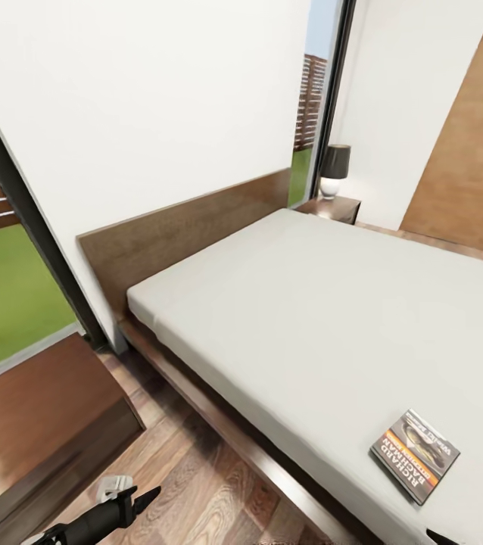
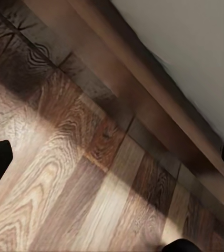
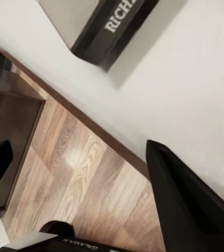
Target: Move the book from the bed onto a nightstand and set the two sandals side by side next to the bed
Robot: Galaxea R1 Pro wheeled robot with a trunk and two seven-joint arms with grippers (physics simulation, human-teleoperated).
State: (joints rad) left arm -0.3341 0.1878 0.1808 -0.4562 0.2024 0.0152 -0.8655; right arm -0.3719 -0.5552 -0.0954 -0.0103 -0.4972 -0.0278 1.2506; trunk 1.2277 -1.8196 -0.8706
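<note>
Looking down from the head camera, you see your left gripper nearest, low over the wood-plank floor beside the bed frame; its dark fingertips sit at the margins of the left wrist view, well apart, with nothing but floor and frame between them, so it is open and empty; your right gripper shows in its own wrist view as two black fingers spread wide over the mattress edge, holding nothing; just beyond them in that view lies the book, its dark spine lettered in white.

From the head camera the book lies flat on the pale mattress, near the side edge facing you and towards the foot end; at your left stands a dark-brown nightstand, close to the head of the bed; farther off, the headboard runs along the white wall; farthest, past the far side of the bed, a second nightstand carries a lamp beside a tall window.
</note>
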